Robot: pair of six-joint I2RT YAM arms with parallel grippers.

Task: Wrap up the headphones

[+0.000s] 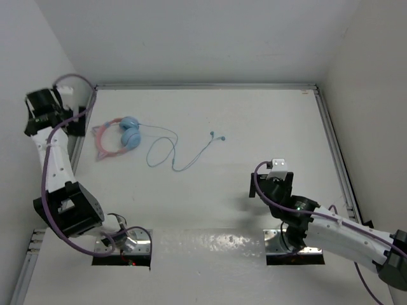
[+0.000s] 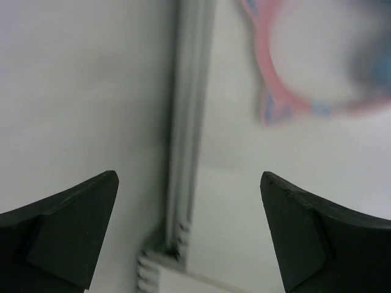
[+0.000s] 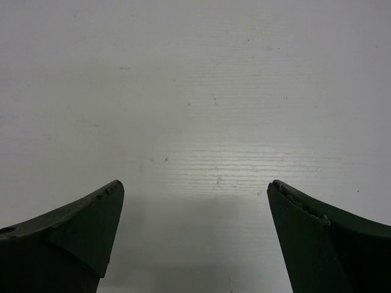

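Step in hand: we judge this to be the approach, before any grasp. Nothing is held and no wrapping has begun.
Task's thing: the small over-ear headphones, with light blue round cups and a pink cat-eared headband, lie flat on the white worktop, toward 10 o'clock from its middle in the top view.
Trailing part: the thin pale blue cable runs loose from the cups toward 3 o'clock in slack curves. Its far end lies well apart from the cups.
Left arm: the left end effector is spread wide and empty over the grey metal rail at the worktop's edge, about 9 o'clock from the headphones. The headband shows blurred at 1 o'clock in its wrist view, untouched.
Right arm: the right end effector is also spread wide and empty, over bare worktop about 4 o'clock from the cable and well apart from it.
Next move: we think the left must shift toward 3 o'clock and settle on the headband or a cup, while the right travels toward 10 o'clock for the cable's free end.
What it calls for: a low, fine pinch, since the cable lies flat and thin, with enough slack that the headphones do not drag.
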